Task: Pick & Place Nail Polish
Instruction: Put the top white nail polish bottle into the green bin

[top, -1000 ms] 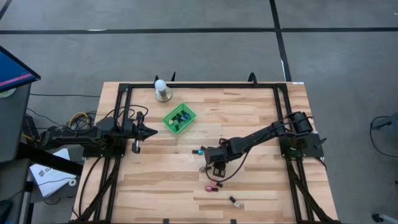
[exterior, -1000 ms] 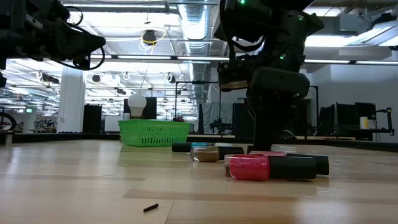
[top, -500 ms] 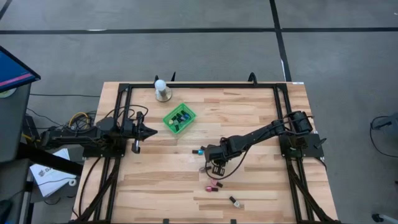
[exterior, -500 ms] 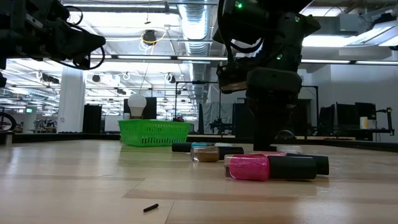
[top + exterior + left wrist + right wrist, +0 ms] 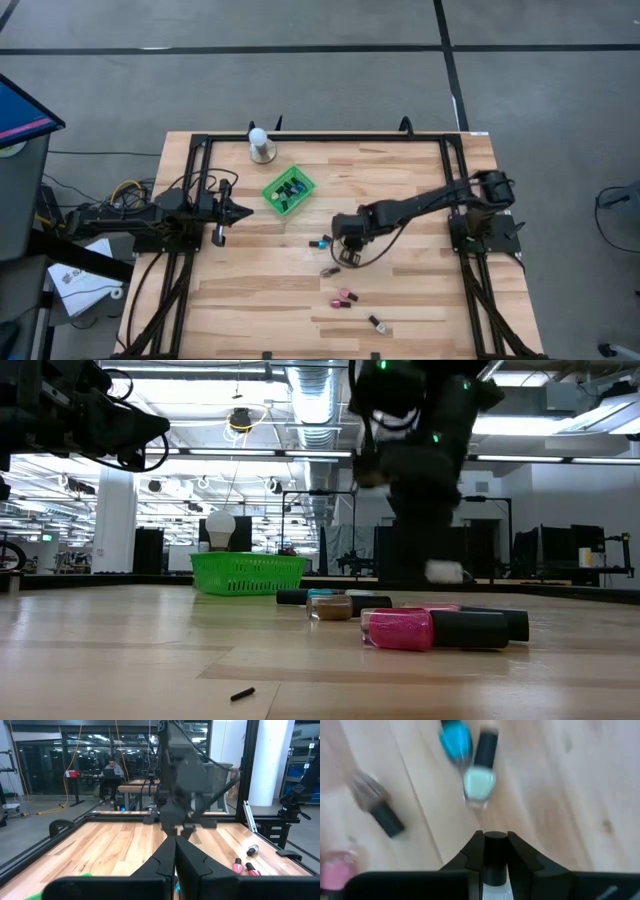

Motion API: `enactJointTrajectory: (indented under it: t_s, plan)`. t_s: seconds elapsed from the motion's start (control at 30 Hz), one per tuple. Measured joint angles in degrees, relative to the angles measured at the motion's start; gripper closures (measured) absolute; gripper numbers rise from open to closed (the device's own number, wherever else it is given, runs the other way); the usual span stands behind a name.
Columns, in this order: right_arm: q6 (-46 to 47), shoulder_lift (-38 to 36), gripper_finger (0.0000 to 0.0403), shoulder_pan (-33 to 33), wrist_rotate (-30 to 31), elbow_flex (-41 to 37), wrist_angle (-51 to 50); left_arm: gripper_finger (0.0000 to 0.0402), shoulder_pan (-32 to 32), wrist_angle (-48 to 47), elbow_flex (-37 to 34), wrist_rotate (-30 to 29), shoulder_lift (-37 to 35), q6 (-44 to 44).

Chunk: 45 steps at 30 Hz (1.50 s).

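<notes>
Two arms share the wooden table (image 5: 400, 180), only one of them at work. On the left side, the left gripper (image 5: 244, 211) is parked with its fingers pressed together and holding nothing, pointing toward the green mesh basket (image 5: 288, 191), which already contains several small bottles. Behind the basket stands a white light bulb on a round base (image 5: 260, 144). Moving right, a teal bottle (image 5: 320, 242) and a brownish bottle with a dark cap (image 5: 329, 271) lie on the boards, and nearer the front edge are two pink bottles (image 5: 344, 298) and one more dark-capped bottle (image 5: 378, 323). The right gripper (image 5: 349, 252) hangs above the middle of the table, just beside the teal bottle. Its wrist camera shows the jaws closed narrowly on the dark cap of a nail polish bottle (image 5: 494, 857), whose pale body hangs lifted clear of the wood.

The grip appears to be on the cap alone, so the bottle could pivot or slide out on the way to the basket, particularly if the arm swings quickly. A low pass could also clip the teal bottle and send it rolling. Releasing too high or off centre could bounce the bottle off the basket's rim.
</notes>
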Motion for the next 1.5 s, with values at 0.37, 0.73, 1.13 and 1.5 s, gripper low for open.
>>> enactJointTrajectory:
  t_s: [0.37, 0.73, 1.13, 1.5]
  plan:
    - [-4.48, -4.71, 0.0361, -9.22, 0.99, 6.36, 11.05, 0.0400, -0.01, 0.75, 0.00, 0.02, 0.00, 0.00]
    - [-17.31, 12.03, 0.0361, -14.78, -1.04, 33.20, 9.86, 0.0400, 0.00, 0.90, 0.00, 0.02, 0.18, 0.02]
    - [-17.99, 26.24, 0.0361, -18.92, -5.36, 49.15, 4.44, 0.0400, 0.00, 1.29, 0.00, 0.02, 0.57, 0.00]
    - [-17.57, 27.45, 0.0361, -20.75, -3.67, 49.53, 3.12, 0.0400, 0.00, 1.78, 0.00, 0.02, 0.57, 0.02]
